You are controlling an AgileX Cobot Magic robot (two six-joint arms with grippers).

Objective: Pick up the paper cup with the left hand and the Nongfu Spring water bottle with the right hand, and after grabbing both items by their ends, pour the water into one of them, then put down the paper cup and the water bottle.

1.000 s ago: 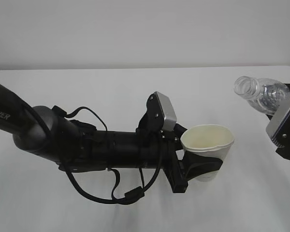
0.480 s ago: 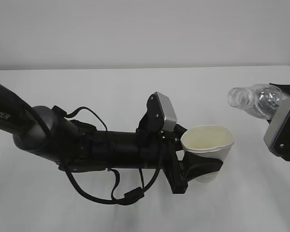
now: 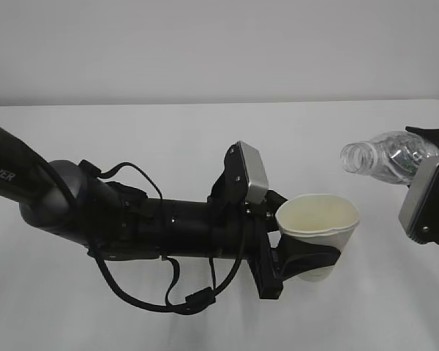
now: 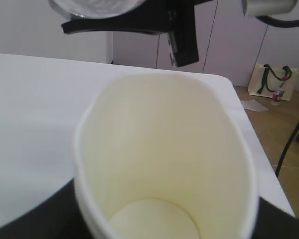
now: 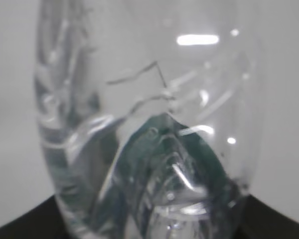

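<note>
Bottle (image 3: pixel 391 155) tipped lower, right end effector (image 3: pixel 433 191) gripping, cup (image 3: pixel 316 232) clamped

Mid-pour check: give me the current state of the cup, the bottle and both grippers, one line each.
paper cup: held off the table, upright, rim squeezed oval, inside looks dry and empty.
Nongfu Spring water bottle: uncapped, tipped nearly sideways, mouth toward the cup, no stream visible.
left gripper: shut on the cup's lower body.
right gripper: gripping the bottle's base end.

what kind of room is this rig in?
Probably a lab or office room: a bare white table against a plain wall, wood-look floor beside it, and a tote bag set down by pale wall panels.
</note>
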